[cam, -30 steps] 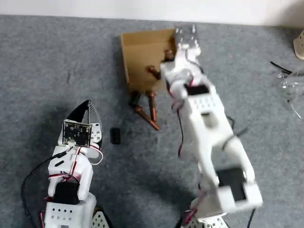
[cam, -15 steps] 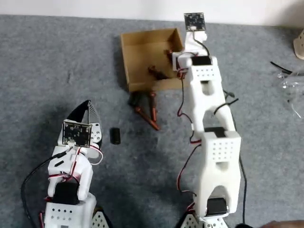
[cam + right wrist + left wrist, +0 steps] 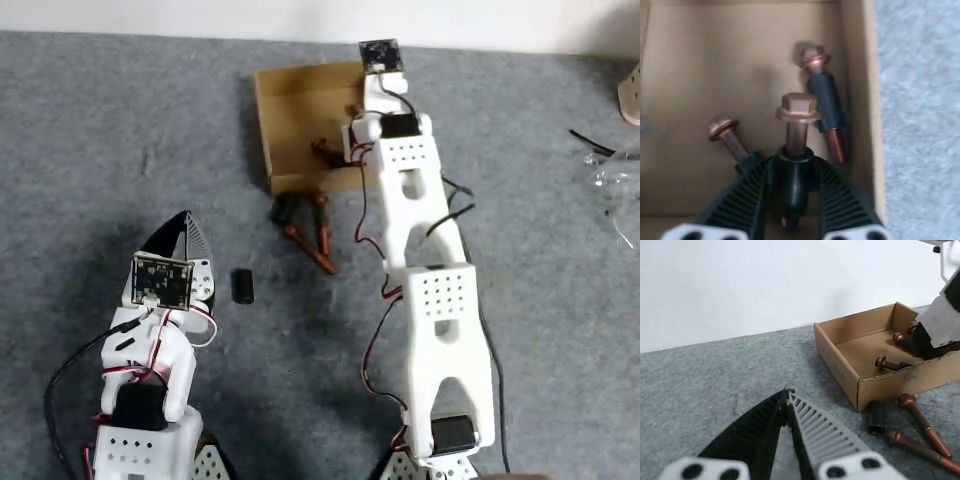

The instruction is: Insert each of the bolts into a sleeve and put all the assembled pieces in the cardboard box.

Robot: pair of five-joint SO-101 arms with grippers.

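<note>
The held piece (image 3: 796,120), a copper-coloured flanged bolt seated in a black sleeve, hangs inside the cardboard box (image 3: 858,75), close to one side wall. The right gripper (image 3: 794,170) has its jaws clamped on the sleeve, with the bolt head pointing away from the wrist.

Two finished pieces lie on the box floor. One (image 3: 824,107) rests along that wall, and the other (image 3: 730,137) lies on the far side of the held piece, partly hidden by a jaw.

The piece looks rigid, small and dense, with smooth metal that may slip. The sleeve is the sensible place to grip. The bolt probably slides freely in the sleeve, so it could drop out if the piece is tipped head-down.

Outside the box, just beside its front wall, two loose bolts (image 3: 322,228) lie crossed on the grey counter (image 3: 120,130) next to a bare sleeve (image 3: 285,208). A second sleeve (image 3: 243,285) lies apart from them, nearer the left gripper (image 3: 187,218). That gripper is held well above the counter with its jaws closed on nothing.
</note>
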